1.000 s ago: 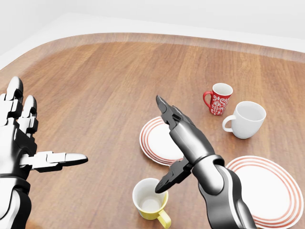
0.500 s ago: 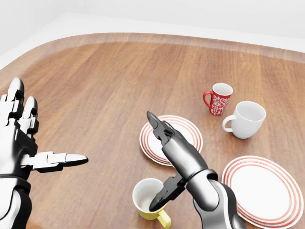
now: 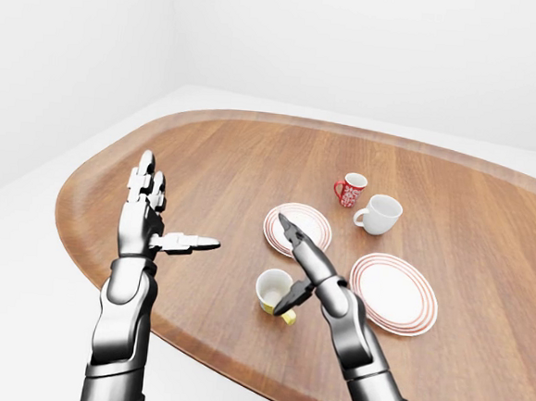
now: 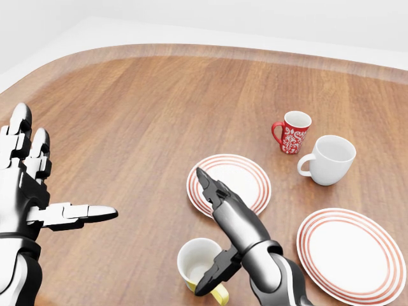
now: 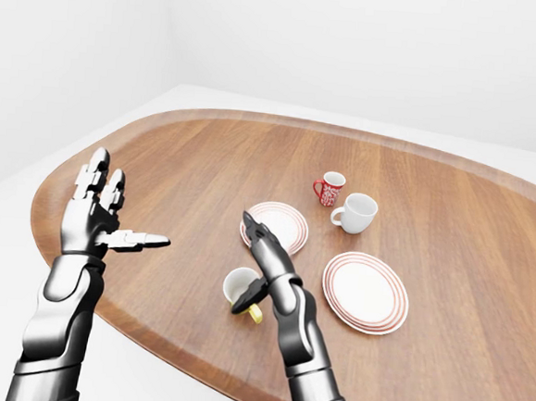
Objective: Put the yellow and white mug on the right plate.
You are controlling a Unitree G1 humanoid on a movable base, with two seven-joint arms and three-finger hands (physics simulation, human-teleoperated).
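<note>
The yellow and white mug [image 4: 196, 265] stands upright on the wooden table [image 4: 140, 115], at the bottom centre of the head view, with its yellow handle pointing to the bottom right. My right hand [image 4: 205, 231] is open just right of it. The thumb lies at the mug's handle side and the straight fingers [image 4: 217, 191] reach over the left plate's edge. The fingers do not close round the mug. The right plate [image 4: 352, 256], white with red rings, lies empty at the lower right. My left hand [image 4: 64, 162] is open and empty at the far left.
The left plate [image 4: 245, 173], also red-ringed, lies above the mug. A red patterned mug [image 4: 293, 132] and a plain white mug [image 4: 330, 159] stand above the right plate. The table's curved rim [image 3: 89, 233] runs close below my arms.
My right hand has moved down and left in the head view, uncovering the left plate. Its thumb has come to the mug's handle side. The left hand and mug have not moved.
</note>
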